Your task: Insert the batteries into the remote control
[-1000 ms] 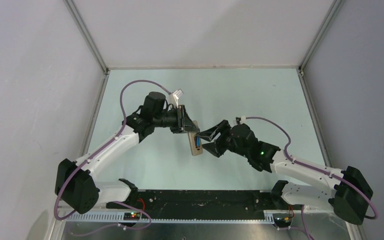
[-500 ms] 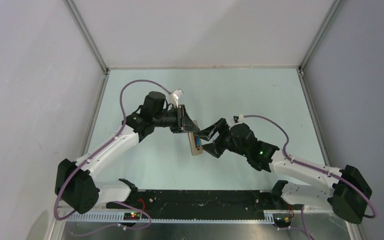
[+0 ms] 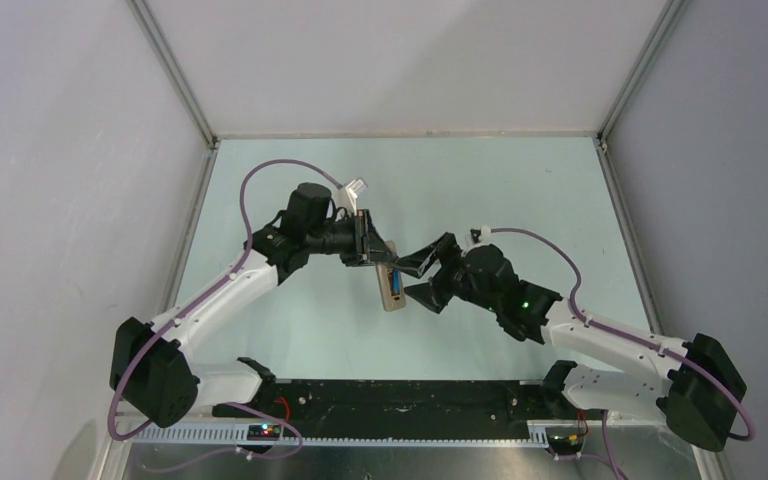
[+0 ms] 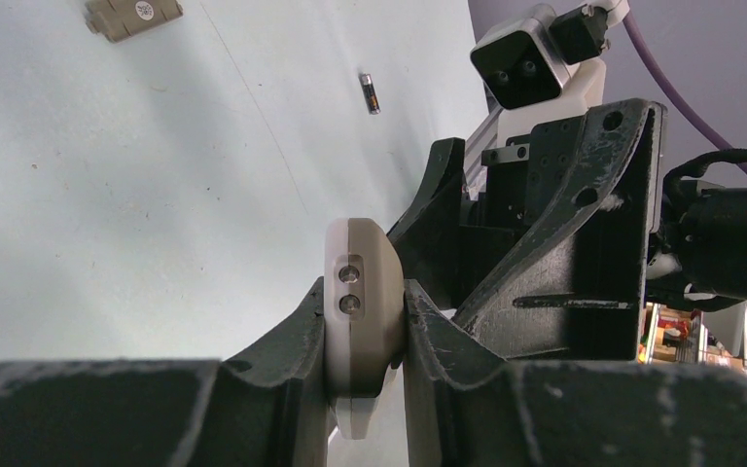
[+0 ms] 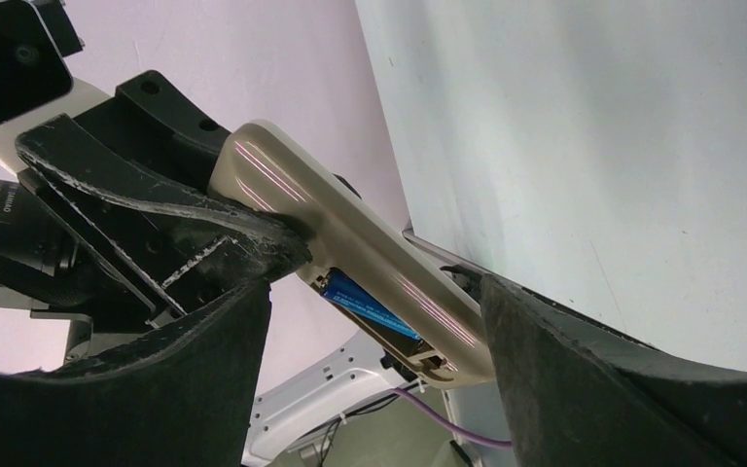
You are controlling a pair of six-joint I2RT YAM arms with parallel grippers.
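The remote control (image 3: 390, 290) hangs above the table, tan back up, with my left gripper (image 3: 373, 257) shut on its far end. In the left wrist view the remote's end (image 4: 358, 255) is pinched between the fingers of that gripper (image 4: 362, 304). A blue battery (image 5: 368, 309) lies in the recessed slot of the remote (image 5: 297, 185); it also shows from above (image 3: 397, 288). My right gripper (image 5: 379, 277) stands open with a finger on each side of the remote, holding nothing (image 3: 409, 281). A dark battery (image 4: 371, 92) lies loose on the table.
A tan cover piece (image 4: 133, 14) lies on the table beyond the dark battery. The pale green table (image 3: 520, 200) is walled by white panels at the back and both sides. A black rail (image 3: 400, 400) runs along the near edge between the arm bases.
The right gripper's jaws have spread wider around the remote and the arm has shifted slightly. The left gripper and the remote have stayed put.
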